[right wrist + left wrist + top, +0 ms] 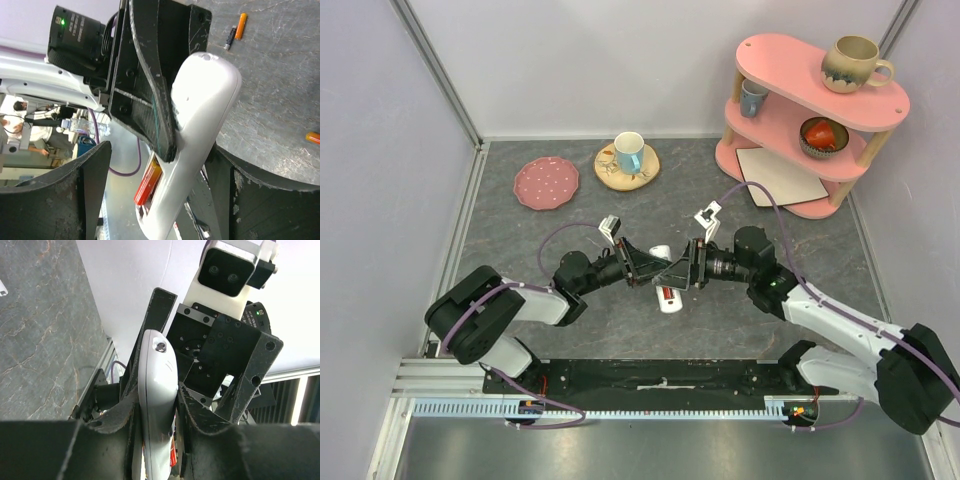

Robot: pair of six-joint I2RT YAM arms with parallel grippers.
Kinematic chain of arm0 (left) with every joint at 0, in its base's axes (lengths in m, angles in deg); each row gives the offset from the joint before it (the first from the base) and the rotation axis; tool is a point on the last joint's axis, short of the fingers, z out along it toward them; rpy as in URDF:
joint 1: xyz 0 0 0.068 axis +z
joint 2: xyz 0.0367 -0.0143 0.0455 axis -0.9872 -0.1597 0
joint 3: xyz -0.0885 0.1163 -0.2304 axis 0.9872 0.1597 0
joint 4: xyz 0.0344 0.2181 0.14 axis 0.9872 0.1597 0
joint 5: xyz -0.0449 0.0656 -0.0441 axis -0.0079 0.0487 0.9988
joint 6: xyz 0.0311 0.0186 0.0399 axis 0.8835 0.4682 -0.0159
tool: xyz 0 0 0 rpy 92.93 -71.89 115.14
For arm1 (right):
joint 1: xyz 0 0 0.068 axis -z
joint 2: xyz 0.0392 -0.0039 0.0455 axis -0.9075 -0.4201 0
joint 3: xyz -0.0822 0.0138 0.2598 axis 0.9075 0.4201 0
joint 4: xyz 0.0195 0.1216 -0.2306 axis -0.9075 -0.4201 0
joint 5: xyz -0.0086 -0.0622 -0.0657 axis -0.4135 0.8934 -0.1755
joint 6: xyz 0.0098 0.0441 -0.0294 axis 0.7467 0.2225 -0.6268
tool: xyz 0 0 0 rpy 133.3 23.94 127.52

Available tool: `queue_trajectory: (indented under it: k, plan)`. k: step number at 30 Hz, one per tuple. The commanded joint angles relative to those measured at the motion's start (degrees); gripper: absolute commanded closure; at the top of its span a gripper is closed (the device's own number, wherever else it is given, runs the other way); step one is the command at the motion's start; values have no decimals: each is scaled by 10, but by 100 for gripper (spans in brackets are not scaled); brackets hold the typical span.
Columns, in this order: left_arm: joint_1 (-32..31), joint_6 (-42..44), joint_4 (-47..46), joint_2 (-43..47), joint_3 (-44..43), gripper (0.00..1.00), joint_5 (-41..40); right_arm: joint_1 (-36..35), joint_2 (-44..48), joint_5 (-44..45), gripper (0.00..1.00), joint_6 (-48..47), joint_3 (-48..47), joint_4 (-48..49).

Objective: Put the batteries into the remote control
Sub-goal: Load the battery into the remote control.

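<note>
Remote control (205,110) (battery (148,181) inside) lies between left fingers (112,415) and right fingers (92,185).

Left gripper (157,410) is clamped on the remote control (157,390): white, edge-on, roughly upright in frame, one finger (117,415) pressing each side and a small round silver dot near the top end. Right gripper (195,387) sits right behind it, one black finger (152,320) lying along the remote's left side and the other well off to the right, white camera block (230,270) above. Grey marbled table (45,330) on the left; a red sliver (173,457) by the remote's lower edge is too hidden to identify.
</note>
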Motion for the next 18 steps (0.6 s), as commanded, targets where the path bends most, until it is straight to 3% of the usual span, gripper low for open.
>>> queue_trajectory:
  k: [1,18]
  plan:
    - [2,2,-208,-1,-19,98,6,4,35,-14,19,-53,-23,-57]
    - [7,-4,-208,40,-22,98,4,9,77,-25,23,-11,41,-2]
